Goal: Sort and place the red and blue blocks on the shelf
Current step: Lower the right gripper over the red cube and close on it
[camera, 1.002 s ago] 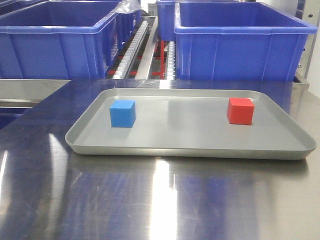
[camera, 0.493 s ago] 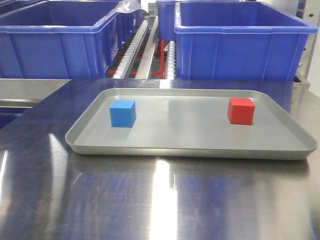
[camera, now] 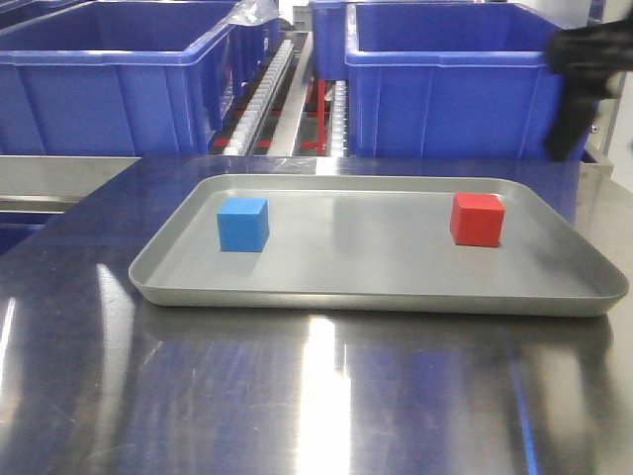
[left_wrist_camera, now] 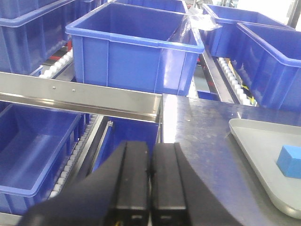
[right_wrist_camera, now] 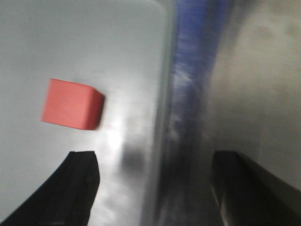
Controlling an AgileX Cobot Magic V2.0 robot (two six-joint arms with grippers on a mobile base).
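Observation:
The blue block (camera: 243,225) lies at the left of the grey tray (camera: 366,297) and the red block (camera: 477,219) at its right. My right gripper (camera: 574,139) shows blurred at the upper right, above the tray's right edge. In the right wrist view it (right_wrist_camera: 155,174) is open and empty over the tray's rim (right_wrist_camera: 162,94), with the red block (right_wrist_camera: 70,103) just beyond its left finger. My left gripper (left_wrist_camera: 150,153) is shut and empty, left of the table; the blue block (left_wrist_camera: 289,160) lies far to its right. The shelf's metal rail (left_wrist_camera: 80,96) with two screws runs ahead of it.
Large blue tubs (camera: 119,79) (camera: 465,84) stand on the rack behind the table, with white roller tracks (camera: 267,99) between them. More blue tubs (left_wrist_camera: 134,47) (left_wrist_camera: 33,146) sit above and below the rail. The tray rests on the shiny steel tabletop (camera: 316,396).
My right gripper has come into the front view at the upper right, moving and blurred. The two blocks and the tray have not moved.

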